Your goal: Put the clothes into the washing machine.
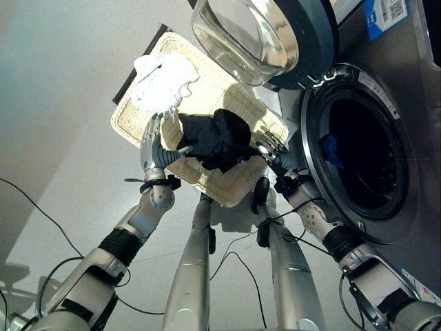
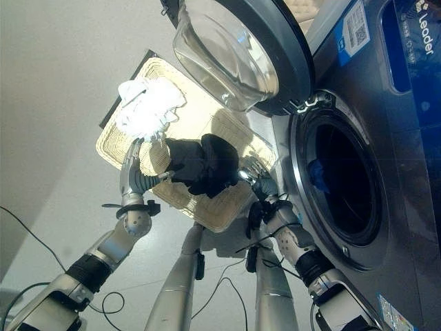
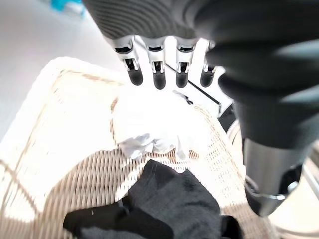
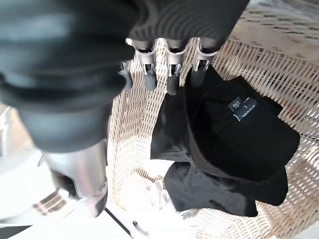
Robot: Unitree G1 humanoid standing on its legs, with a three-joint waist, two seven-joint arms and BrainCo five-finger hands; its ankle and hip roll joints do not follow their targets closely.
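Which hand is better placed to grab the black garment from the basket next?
Probably the right hand: its open fingers hang just above the black garment and it is nearer the washing machine. The left hand hovers toward the white cloth.

Both arms reach forward, the left hand and right hand with fingers straight and relaxed.

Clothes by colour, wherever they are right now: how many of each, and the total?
Black garment, in the wicker basket: 1
White garment, in the basket: 1
Blue garment, inside the washing machine drum: 1
Total: 3
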